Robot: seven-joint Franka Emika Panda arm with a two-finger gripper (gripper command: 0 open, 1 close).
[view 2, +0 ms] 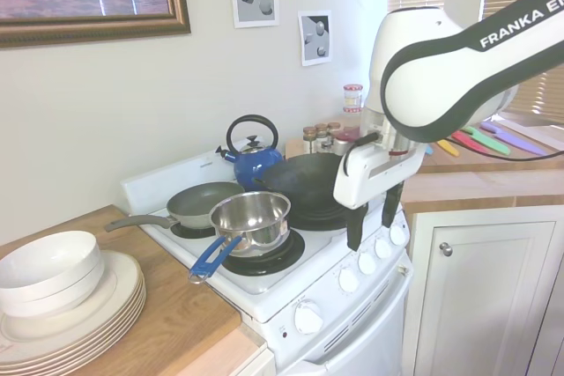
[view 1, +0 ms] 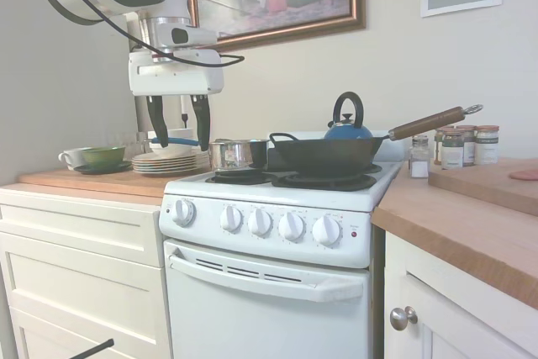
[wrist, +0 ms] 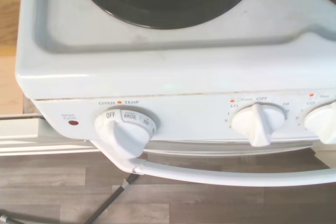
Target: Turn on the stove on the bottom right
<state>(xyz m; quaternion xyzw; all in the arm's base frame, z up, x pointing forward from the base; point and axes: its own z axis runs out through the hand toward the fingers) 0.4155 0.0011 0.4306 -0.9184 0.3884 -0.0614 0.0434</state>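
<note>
Hanging open, the claw (view 1: 178,124) faces five stove (view 1: 273,195) knobs (view 1: 260,222).

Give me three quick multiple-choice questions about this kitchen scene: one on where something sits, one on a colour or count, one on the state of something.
1. Where is the blue kettle with a black handle?
A. at the back of the white stove
B. on the wooden counter
C. inside the wok

2. How many round white knobs line the stove's front?
A. three
B. five
C. seven

3. How does the robot's white two-finger gripper stand?
A. shut on a knob
B. open, holding nothing
C. shut on a pan handle

Answers: 1 A, it stands behind the black wok. 2 B, five show in the first exterior view. 3 B, its dark fingers hang apart above the stove's front.
</note>
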